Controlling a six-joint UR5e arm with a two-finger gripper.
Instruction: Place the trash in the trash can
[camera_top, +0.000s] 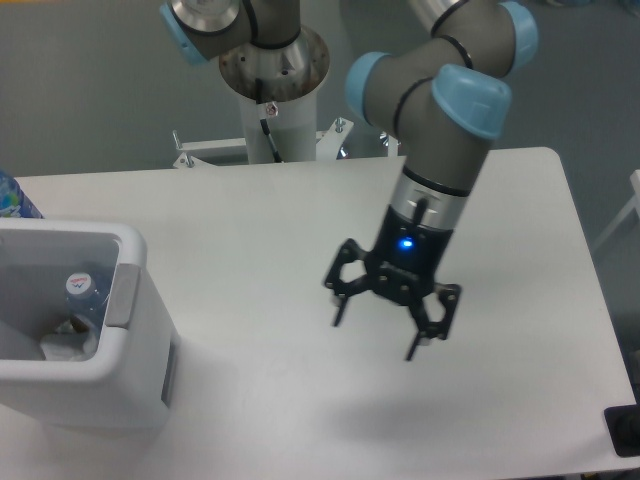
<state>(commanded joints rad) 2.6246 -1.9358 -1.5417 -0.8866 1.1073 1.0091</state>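
progress: near done, judging by layout | bottle (82, 287): inside trash can (130, 385), pale cap up | cardboard scrap (68, 343): in can beside bottle, partly hidden | gripper (388, 323): spread wide, empty, above table (250, 230), well apart from can | left: blue object visible behind can

bottle (82, 287) in trash can (128, 380) | trash can left on table (520, 200)
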